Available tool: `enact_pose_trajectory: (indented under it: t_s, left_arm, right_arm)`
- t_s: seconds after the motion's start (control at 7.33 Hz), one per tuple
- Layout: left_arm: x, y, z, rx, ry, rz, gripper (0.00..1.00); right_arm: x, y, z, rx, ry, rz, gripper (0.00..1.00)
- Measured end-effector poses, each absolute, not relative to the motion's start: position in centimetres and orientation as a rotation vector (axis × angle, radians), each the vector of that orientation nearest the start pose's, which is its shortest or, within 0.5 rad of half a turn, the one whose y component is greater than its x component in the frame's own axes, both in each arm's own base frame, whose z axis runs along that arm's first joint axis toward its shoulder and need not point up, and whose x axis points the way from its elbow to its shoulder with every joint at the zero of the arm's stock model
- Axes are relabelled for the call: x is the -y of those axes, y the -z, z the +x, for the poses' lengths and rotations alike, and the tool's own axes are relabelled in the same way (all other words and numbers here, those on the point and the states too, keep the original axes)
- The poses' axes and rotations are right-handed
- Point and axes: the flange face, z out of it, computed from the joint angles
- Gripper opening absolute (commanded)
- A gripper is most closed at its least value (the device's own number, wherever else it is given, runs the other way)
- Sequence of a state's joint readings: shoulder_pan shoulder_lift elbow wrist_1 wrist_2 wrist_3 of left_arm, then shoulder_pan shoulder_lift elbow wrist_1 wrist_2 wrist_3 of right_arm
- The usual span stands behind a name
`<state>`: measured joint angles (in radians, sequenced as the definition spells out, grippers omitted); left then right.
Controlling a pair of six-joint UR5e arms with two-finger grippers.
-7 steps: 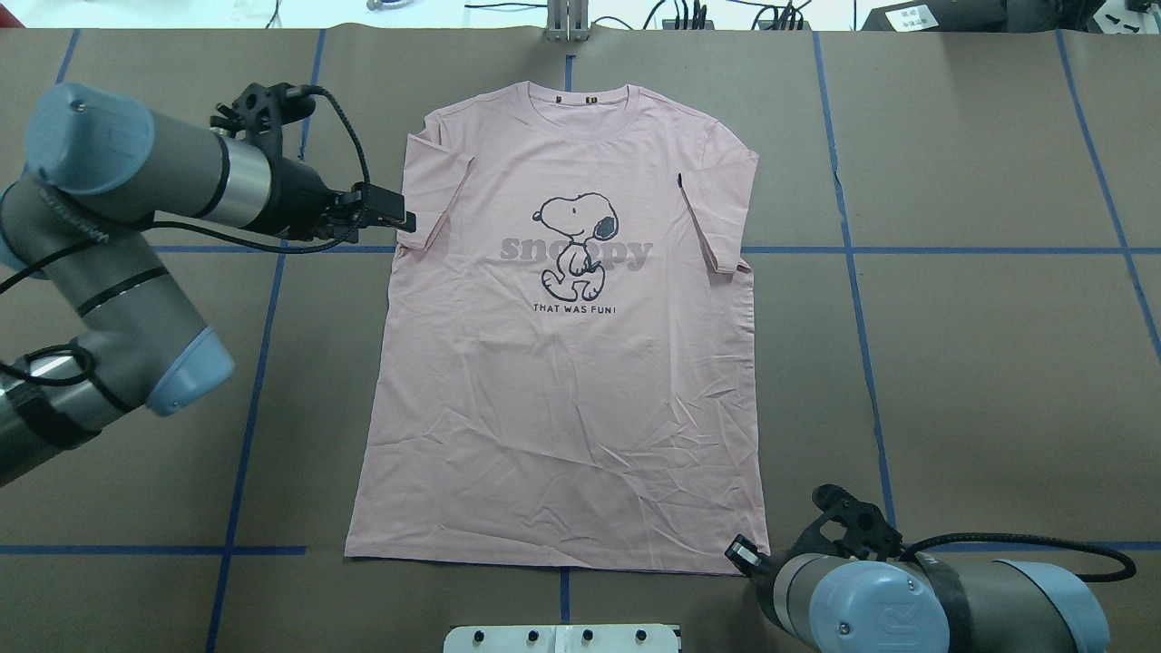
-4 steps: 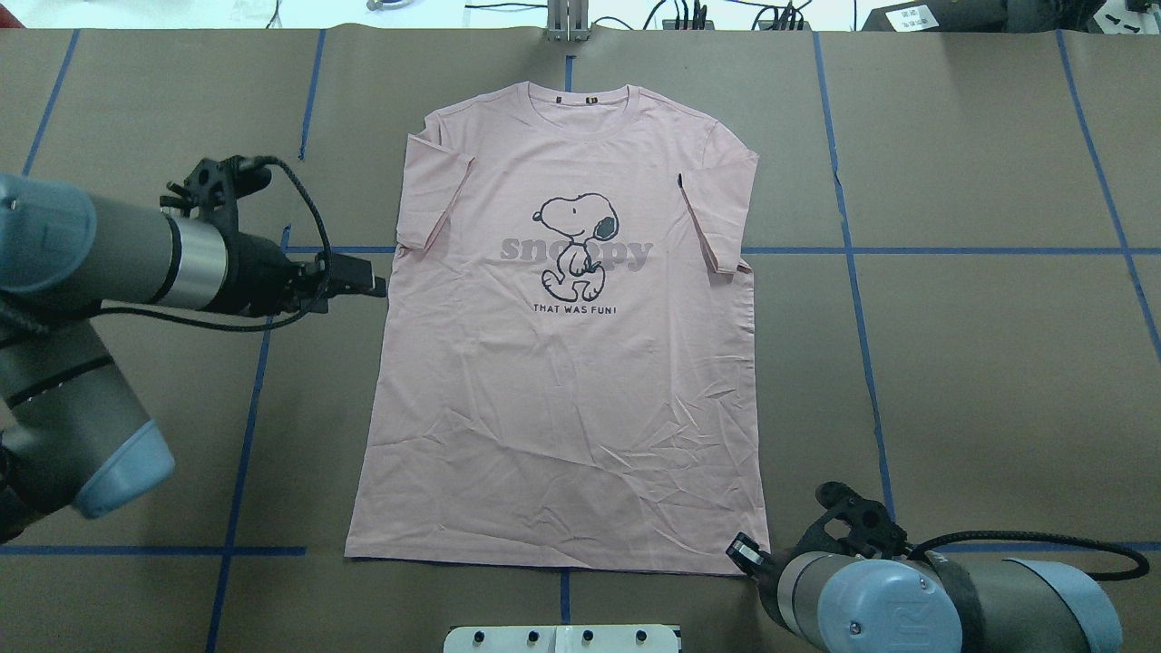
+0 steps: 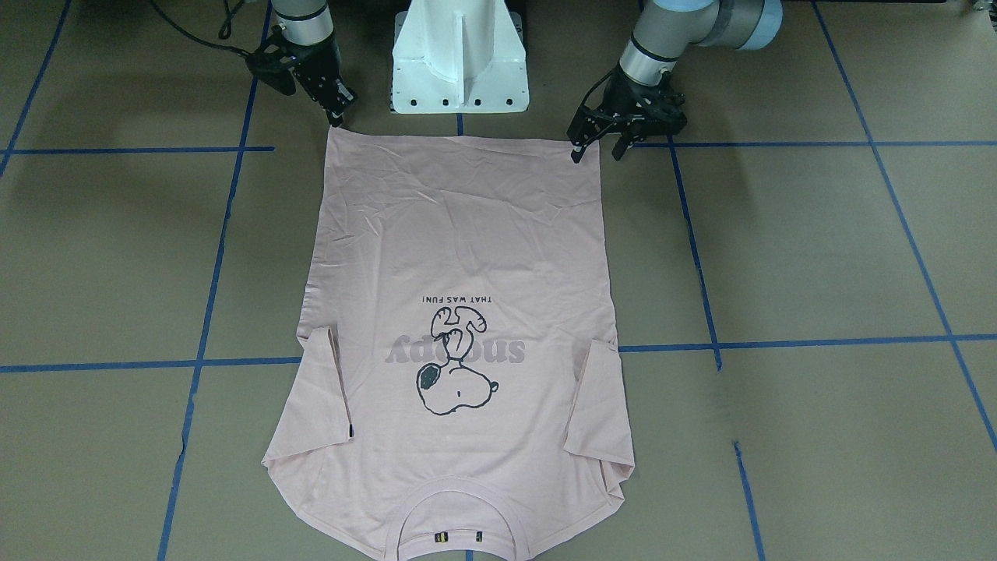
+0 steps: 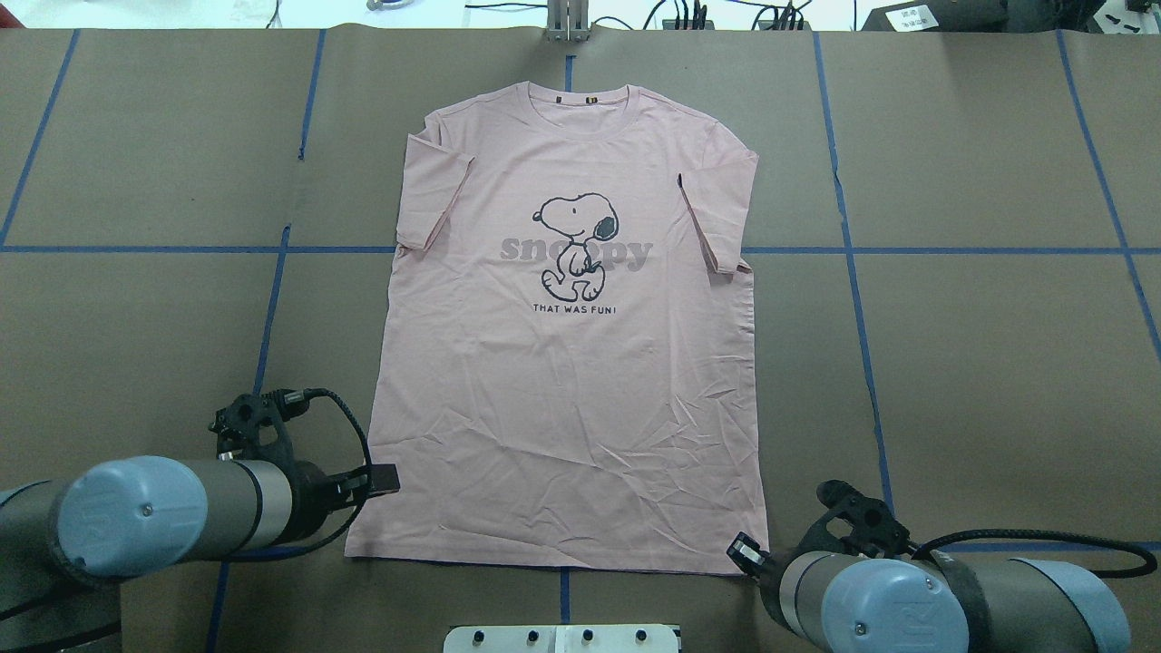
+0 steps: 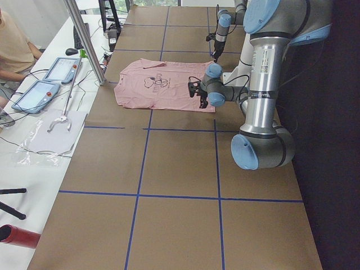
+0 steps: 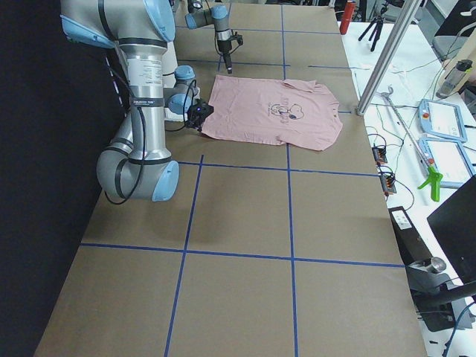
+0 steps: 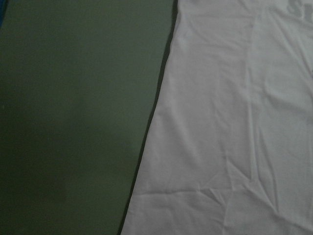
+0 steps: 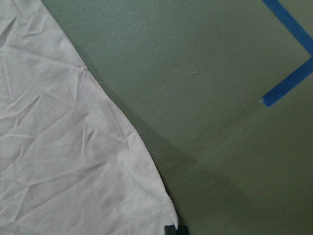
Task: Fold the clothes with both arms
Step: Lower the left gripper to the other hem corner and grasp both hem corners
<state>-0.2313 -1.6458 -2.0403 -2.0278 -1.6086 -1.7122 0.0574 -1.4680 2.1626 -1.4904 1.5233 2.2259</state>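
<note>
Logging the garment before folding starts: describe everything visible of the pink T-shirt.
The pale pink short-sleeved T-shirt lies flat, print up, on the brown table, ribbed collar away from the robot. Thin, lightly creased cloth; sleeves lie in against the body. Dark cartoon dog outline over grey lettering; small black tag on one sleeve. The left gripper and right gripper sit at its hem corners; contact is unclear.

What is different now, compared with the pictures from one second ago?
The left gripper moved from beside the sleeve back along the edge of the T-shirt to its near hem corner; its jaws are apart, holding nothing. The right gripper stayed at the other hem corner, and the T-shirt is unmoved.
</note>
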Motion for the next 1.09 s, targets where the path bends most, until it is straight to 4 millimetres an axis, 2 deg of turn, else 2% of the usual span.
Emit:
enact_pose_trajectory:
  t_s: [0.27,0.55,0.95,1.09]
  left_arm:
    - [21.5,-36.0,47.6,-0.971,0.334,-0.030,0.63]
    - [19.9,-36.2,48.3,-0.944,0.339,-0.059,0.61]
    - [19.6,-36.4,48.3,-0.927,0.342,-0.064,0.59]
    - [19.6,-36.6,48.3,-0.918,0.342,-0.063,0.48]
  right_arm:
    - [16.5,-33.6,-47.7,0.769,-0.693,-0.189,0.00]
    - [16.5,-33.5,-47.8,0.770,-0.692,-0.190,0.00]
    - [16.5,-33.5,-47.8,0.771,-0.692,-0.190,0.00]
    - [16.5,-33.5,-47.8,0.770,-0.692,-0.190,0.00]
